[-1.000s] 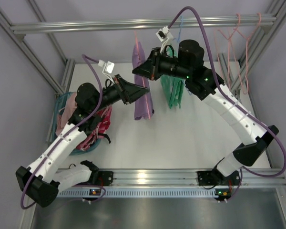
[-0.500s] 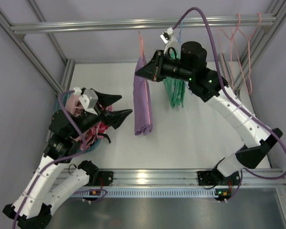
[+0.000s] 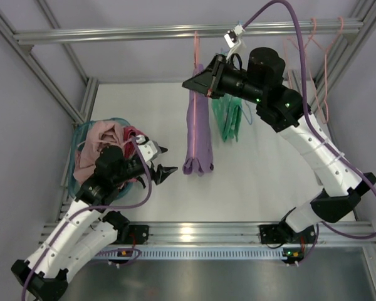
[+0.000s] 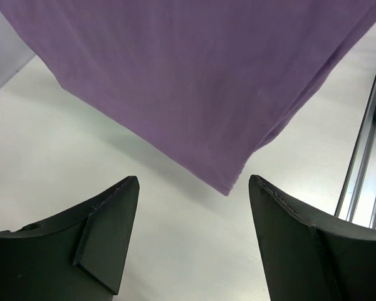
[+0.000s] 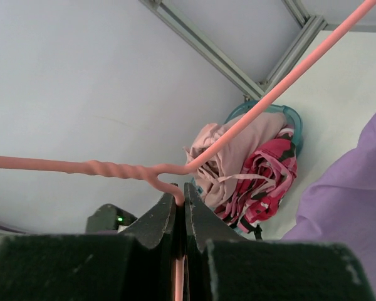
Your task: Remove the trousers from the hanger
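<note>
The lilac trousers [image 3: 197,128] hang long and narrow from the salmon-pink wire hanger [image 3: 195,47], which is off the rail. My right gripper [image 3: 191,83] is shut on the hanger's wire near its twisted neck [image 5: 122,170], holding it up in the air. The trousers' edge shows at the right of the right wrist view [image 5: 351,200]. My left gripper [image 3: 165,161] is open and empty, well above the table, just left of the trousers' bottom end. In the left wrist view the lilac cloth [image 4: 194,81] hangs just beyond my open fingertips [image 4: 116,207].
A teal basket [image 3: 81,135] with pink and red clothes [image 3: 109,141] stands at the left. A green patterned garment [image 3: 229,119] hangs behind the trousers. Several empty pink hangers [image 3: 313,56] hang on the rail [image 3: 113,32] at the back right.
My left arm has let go, pulled back and dropped toward the basket side. My right gripper has moved the hanger and trousers slightly right, and the trousers now hang lower.
</note>
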